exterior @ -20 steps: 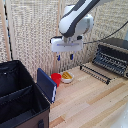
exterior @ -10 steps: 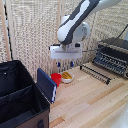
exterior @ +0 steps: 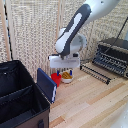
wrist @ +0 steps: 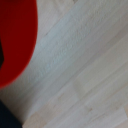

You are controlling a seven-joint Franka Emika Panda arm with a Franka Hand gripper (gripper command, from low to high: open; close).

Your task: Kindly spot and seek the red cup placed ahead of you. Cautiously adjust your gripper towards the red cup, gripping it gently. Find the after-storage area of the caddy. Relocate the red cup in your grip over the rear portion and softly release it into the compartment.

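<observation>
The red cup [exterior: 56, 79] stands on the wooden table just beside the dark blue box-like object next to the caddy. In the wrist view the cup [wrist: 15, 40] fills one side as a large red blur, very close. My gripper [exterior: 63, 70] hangs just above and slightly to the exterior view's right of the cup, not touching it. Its short dark fingers look spread and hold nothing. The black caddy [exterior: 15, 97] sits at the exterior view's left, with a divider making two sections; both look empty.
A small white bowl with yellow-orange contents [exterior: 67, 76] stands right next to the cup. A black and silver toaster oven [exterior: 113, 56] is at the exterior view's right, with a dark rack [exterior: 97, 73] lying in front of it. A slatted wall stands behind.
The arm has come down, bringing the gripper closer above the red cup. The cup, bowl and caddy have not moved.
</observation>
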